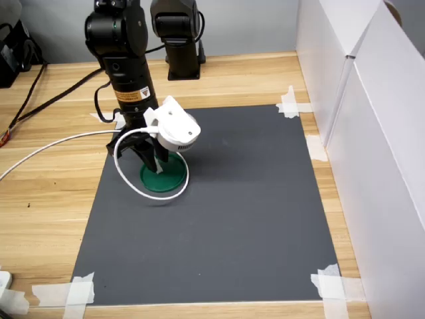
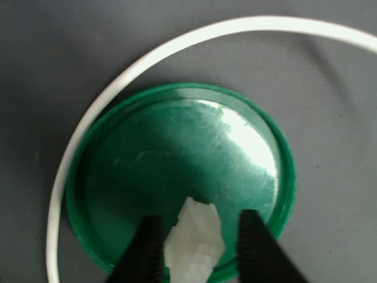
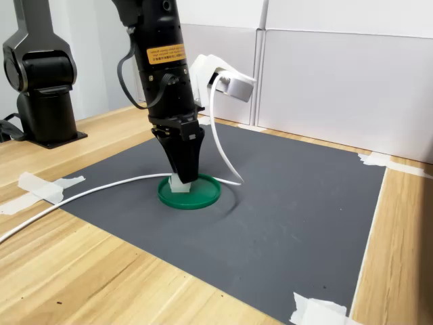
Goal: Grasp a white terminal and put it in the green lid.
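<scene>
The pincer (image 1: pixel 154 163) points down over the green lid (image 1: pixel 164 178) — on the dark mat (image 1: pixel 246 212).

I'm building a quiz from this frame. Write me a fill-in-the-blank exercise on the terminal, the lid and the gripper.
1. The white terminal sits between the two black ____ of the gripper.
2. The lid under the terminal is coloured ____.
3. The lid rests on a dark grey ____, taped to the wooden table.
4. A white ____ curves around the lid's edge in the wrist view.

Missing words: fingers; green; mat; cable
</scene>
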